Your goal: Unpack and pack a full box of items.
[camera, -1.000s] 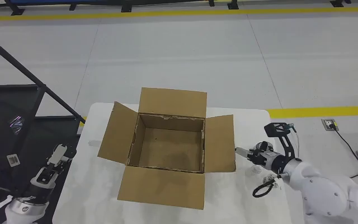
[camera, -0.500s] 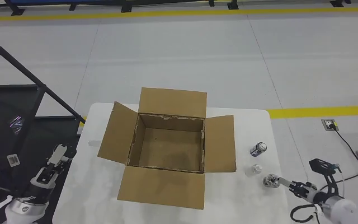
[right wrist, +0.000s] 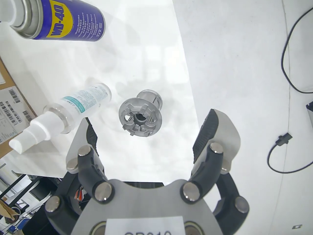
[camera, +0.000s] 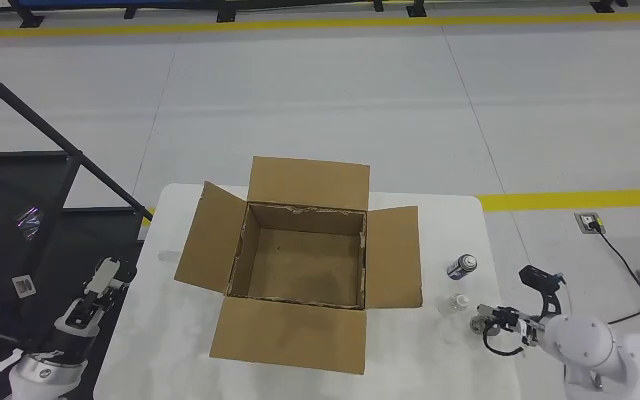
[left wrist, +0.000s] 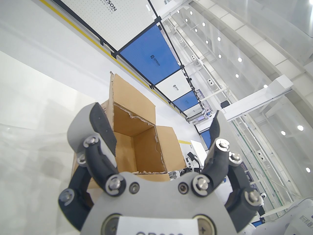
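surface: white table (camera: pixel 170 335) | centre: open cardboard box (camera: pixel 300 265) | by its right flap: blue spray can (camera: pixel 460 266), spray bottle (camera: pixel 458 301), metal hub (right wrist: pixel 140 117)

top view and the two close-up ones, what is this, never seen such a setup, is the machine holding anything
A two-armed robot at a white table. The top view looks down from a camera above its arms; each other picture comes from a camera on one wrist, with that arm's gripper in front. On the table stands an open brown cardboard box, and beside it a blue spray can, a clear spray bottle with a white nozzle and a grey metal flanged part. The right gripper is near that part, open; the left gripper is open too. Neither holds anything.
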